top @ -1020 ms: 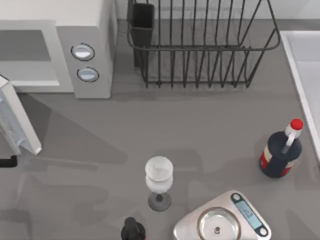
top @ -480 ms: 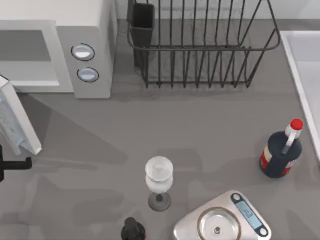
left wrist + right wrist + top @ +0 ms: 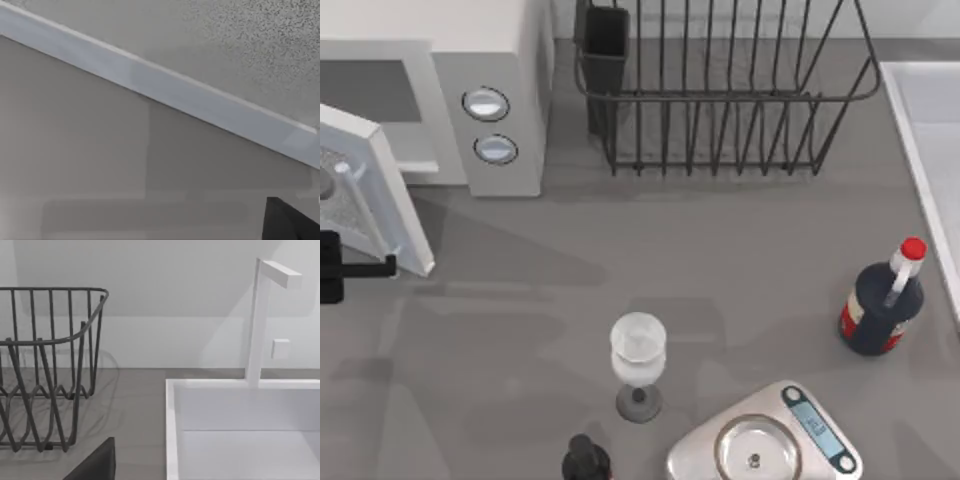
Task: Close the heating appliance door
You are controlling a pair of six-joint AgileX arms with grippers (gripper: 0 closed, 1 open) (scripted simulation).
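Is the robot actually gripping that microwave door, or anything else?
Nothing looks gripped. The left gripper sits at the table's left edge against the outer face of the half-open door, apparently pushing it; whether its fingers are closed cannot be told.

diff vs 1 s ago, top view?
The door has swung partway toward the microwave, its free edge now farther right and nearer the microwave. The left gripper moved in from the table's left edge, right against the door's outer face. Wine glass, bottle, scale and rack unchanged.

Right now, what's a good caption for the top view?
Left claw beside the half-open microwave door.
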